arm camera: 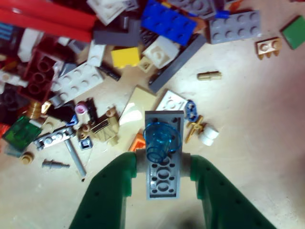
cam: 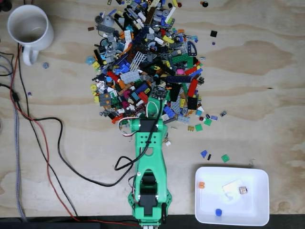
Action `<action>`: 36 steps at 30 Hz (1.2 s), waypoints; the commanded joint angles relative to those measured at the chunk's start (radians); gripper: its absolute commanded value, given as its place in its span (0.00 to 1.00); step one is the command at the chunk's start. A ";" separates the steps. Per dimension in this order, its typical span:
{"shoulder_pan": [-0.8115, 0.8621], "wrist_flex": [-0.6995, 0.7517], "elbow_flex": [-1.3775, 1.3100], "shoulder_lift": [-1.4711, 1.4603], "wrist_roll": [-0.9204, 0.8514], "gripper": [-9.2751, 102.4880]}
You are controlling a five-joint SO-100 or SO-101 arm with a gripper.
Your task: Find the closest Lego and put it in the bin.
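Observation:
In the wrist view a light bluish-grey studded Lego (arm camera: 163,179) lies lengthwise between my two green fingers (arm camera: 112,191). A clear blue round piece (arm camera: 161,140) sits on its far half. My gripper (arm camera: 163,161) is shut on the plate's long sides. In the fixed view the gripper (cam: 158,95) is at the near edge of the brick pile (cam: 147,62), and the plate is hidden under the arm. The white bin (cam: 232,217) stands at the lower right, well apart from the gripper.
A white mug (cam: 28,28) stands at the top left. Red and black cables (cam: 47,143) run down the left side. Loose small bricks (cam: 225,157) lie between pile and bin. The bin holds a white flat piece (cam: 231,187), a small blue piece (cam: 218,212) and an orange one (cam: 201,184).

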 commanded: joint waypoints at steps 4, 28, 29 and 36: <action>0.382 -0.006 -0.077 0.084 -0.123 0.19; 1.316 -0.049 -0.236 0.017 -0.423 0.20; 1.350 -0.051 -0.227 0.017 -0.443 0.20; 1.243 -0.002 -0.201 0.060 -0.365 0.26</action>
